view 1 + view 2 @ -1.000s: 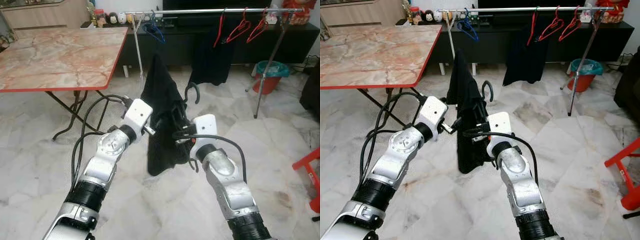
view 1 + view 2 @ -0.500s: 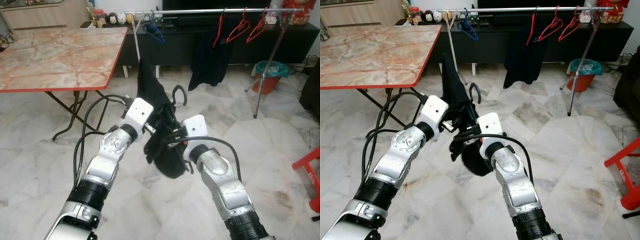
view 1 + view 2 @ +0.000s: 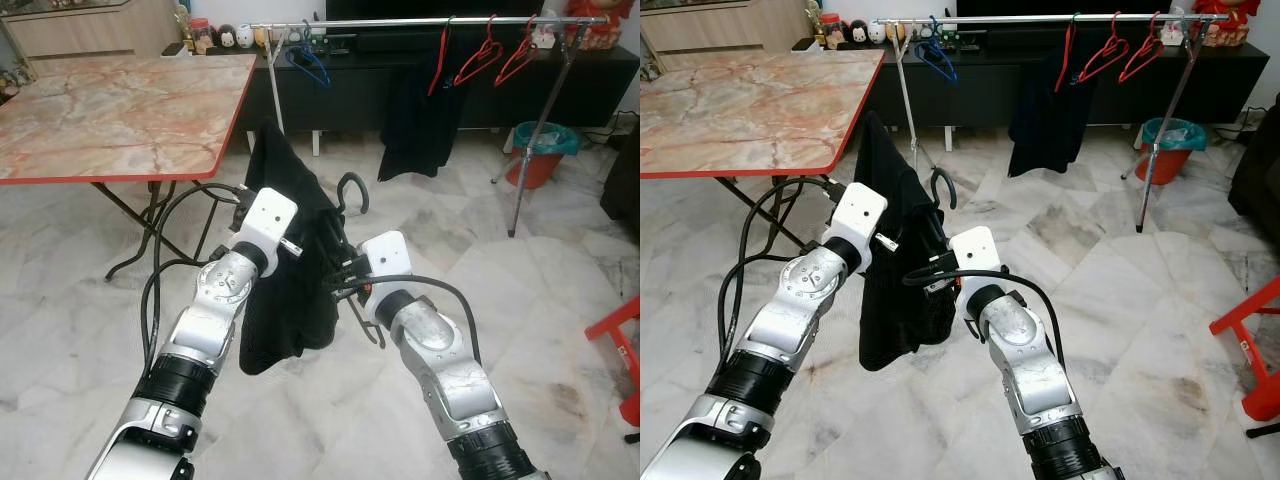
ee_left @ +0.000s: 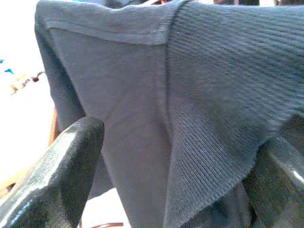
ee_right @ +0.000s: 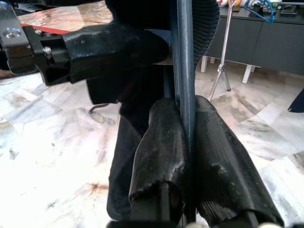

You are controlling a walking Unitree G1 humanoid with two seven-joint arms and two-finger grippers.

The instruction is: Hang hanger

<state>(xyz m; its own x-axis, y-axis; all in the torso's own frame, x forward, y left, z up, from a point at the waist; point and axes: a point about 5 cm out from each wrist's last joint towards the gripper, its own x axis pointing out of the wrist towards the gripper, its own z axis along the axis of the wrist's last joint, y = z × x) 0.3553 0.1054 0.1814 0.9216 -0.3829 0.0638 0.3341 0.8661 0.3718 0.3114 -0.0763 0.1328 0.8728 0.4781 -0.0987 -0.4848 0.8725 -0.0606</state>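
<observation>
centrally, dark hanger (image 5: 185, 71) draped in black ribbed garment (image 3: 285, 300), hook upright

A home living room. It has a pale marble-tiled floor (image 3: 560, 300), a long black TV cabinet (image 3: 420, 85) and a marble-patterned folding counter (image 3: 110, 110). A silver clothes rail (image 3: 400, 22) carries red plastic hangers (image 3: 490, 55).

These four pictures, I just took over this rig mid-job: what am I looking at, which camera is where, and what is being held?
It is a walking humanoid with two silver arms. The two wide pictures come from its head, looking down. The close-ups come from each wrist. The right gripper is shut on the dark hanger, whose hook points up. The left gripper has its fingers spread around the black knitted garment draped on that hanger. Beyond stand a marble-topped folding table and a metal clothes rail carrying red hangers.
</observation>
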